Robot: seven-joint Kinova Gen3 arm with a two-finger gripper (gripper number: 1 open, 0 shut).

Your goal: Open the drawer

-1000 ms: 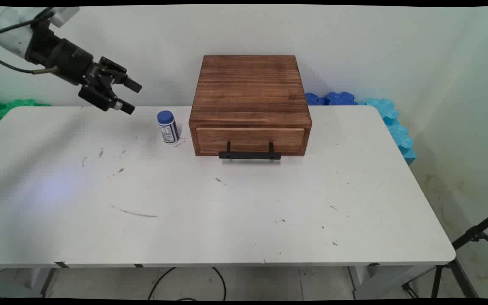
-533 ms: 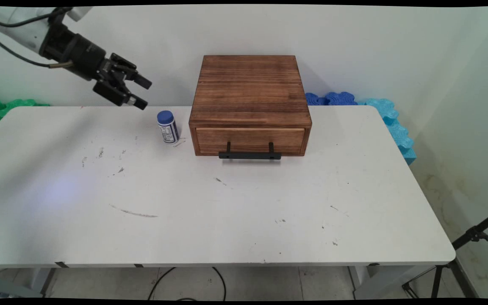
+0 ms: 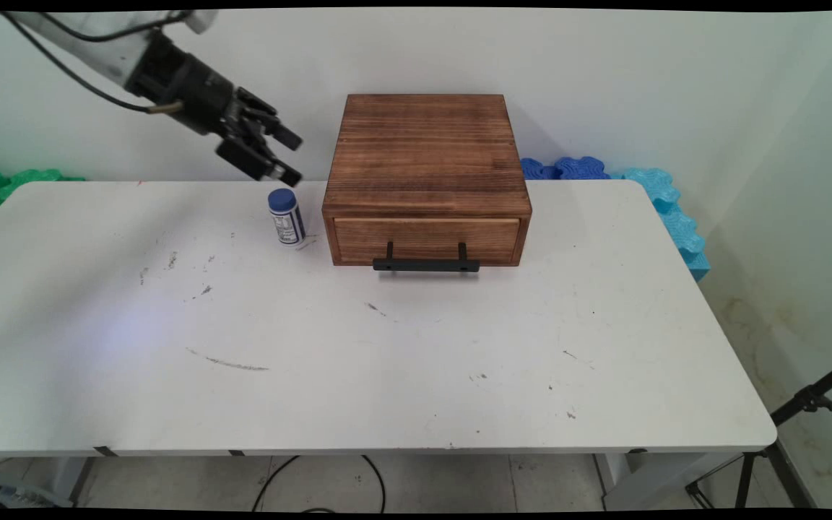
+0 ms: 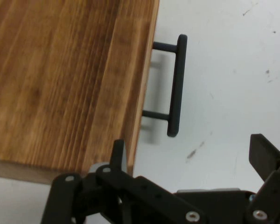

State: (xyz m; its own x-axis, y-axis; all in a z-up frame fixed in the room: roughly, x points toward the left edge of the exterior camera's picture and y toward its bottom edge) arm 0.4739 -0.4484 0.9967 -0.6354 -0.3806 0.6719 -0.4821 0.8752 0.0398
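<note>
Fingers (image 3: 291, 156) spread apart and grasping nothing hang in the air just above a small blue-capped bottle (image 3: 286, 217), which stands upright on the white counter (image 3: 416, 347) beside a closed wooden drawer box (image 3: 426, 173) with a black handle (image 4: 176, 86).

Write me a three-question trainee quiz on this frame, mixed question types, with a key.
1. True or false: the gripper is holding the blue-capped bottle.
2. What stands nearest below the gripper: A) the tripod, B) the blue-capped bottle, C) the blue foam?
3. Fill in: the wooden box has a closed drawer with a black ____ on its front.

Key:
1. False; the gripper is open and empty, in the air above the bottle, which stands upright on the table.
2. B.
3. Handle; the hand view shows it too.
</note>
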